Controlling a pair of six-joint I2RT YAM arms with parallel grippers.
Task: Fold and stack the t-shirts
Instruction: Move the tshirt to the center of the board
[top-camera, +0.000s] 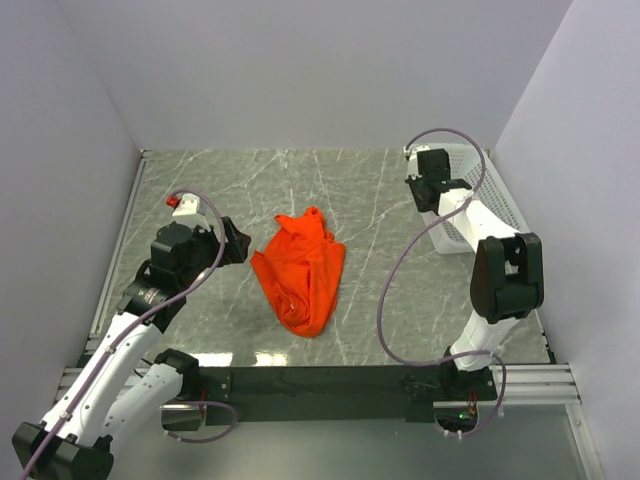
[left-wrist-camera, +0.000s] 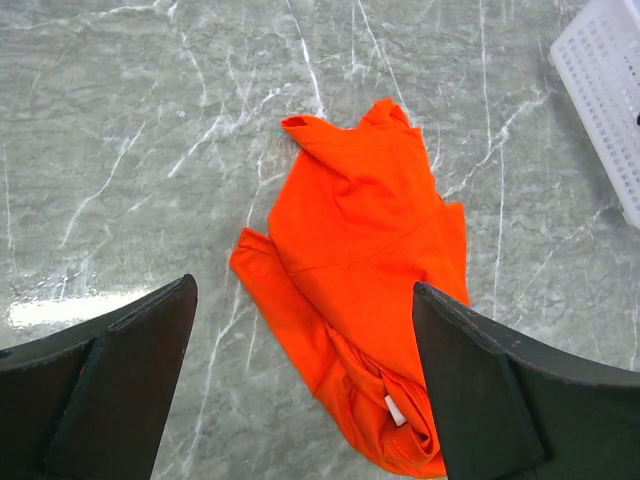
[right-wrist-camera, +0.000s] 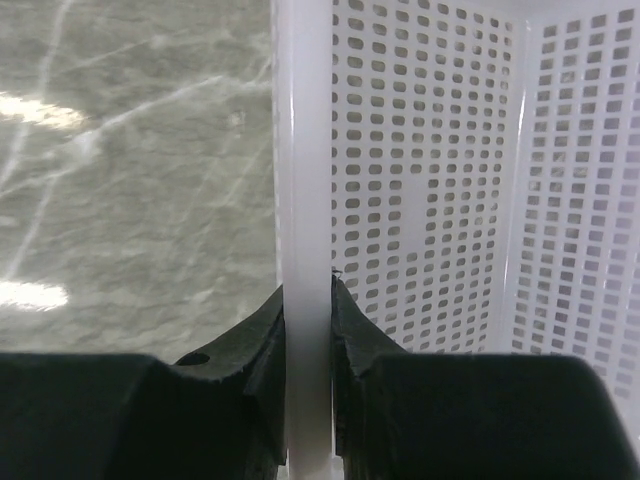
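Clamping: our right hand (right-wrist-camera: 308, 300) is closed tight on the upright rim of the white plastic mesh basket (right-wrist-camera: 305, 120), with no cloth in it.
Left hand: our left hand (top-camera: 234, 243) has its jaws wide apart, holds nothing, and hovers over the grey marbled worktop (top-camera: 380, 200).
Shirt: the bright orange-red crumpled cloth t-shirt (top-camera: 300, 275) lies mid-worktop, bunched, neither folded nor stacked.
Key relation: the shirt is just beside the left hand, to its right and dead ahead of its open jaws. It is well apart from the right hand and basket.
Long axis: it runs far to near, slightly tilted.
Nearer arm: left.
Next, our guess: the left hand takes the shirt's near-left edge. The right hand must let go of the basket before it can help.
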